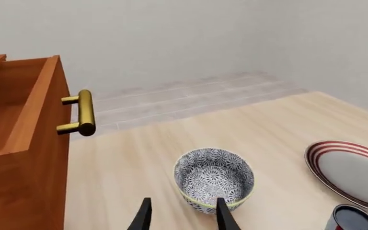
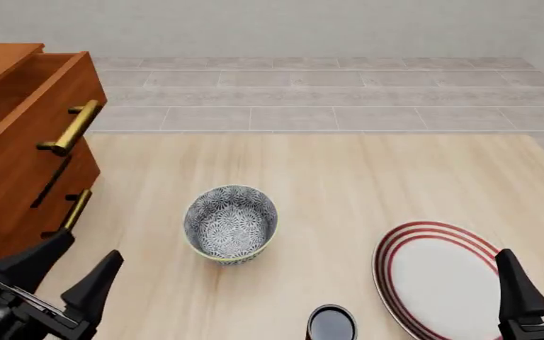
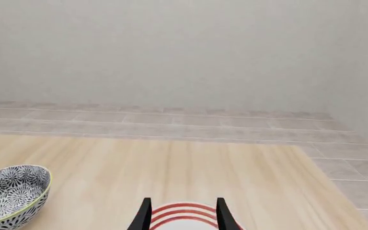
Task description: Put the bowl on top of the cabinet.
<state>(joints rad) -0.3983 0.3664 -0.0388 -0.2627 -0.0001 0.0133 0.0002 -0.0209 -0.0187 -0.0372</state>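
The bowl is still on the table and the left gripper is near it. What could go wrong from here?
1. The open left gripper may push the bowl instead of gripping its thin rim, sliding it toward the plate or cup.
2. The cabinet has its top drawer pulled out, with a brass handle sticking out; the arm or bowl could hit it while lifting.
3. The bowl could land in the open drawer instead of on top.

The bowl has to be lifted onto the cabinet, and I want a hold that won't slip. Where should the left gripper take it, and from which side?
Take the bowl by its rim wall, from above: it stands upright and open, empty inside, so one finger can go inside and one outside. The left gripper is open and nearest its near-left side, so that stretch of rim seems the best choice.
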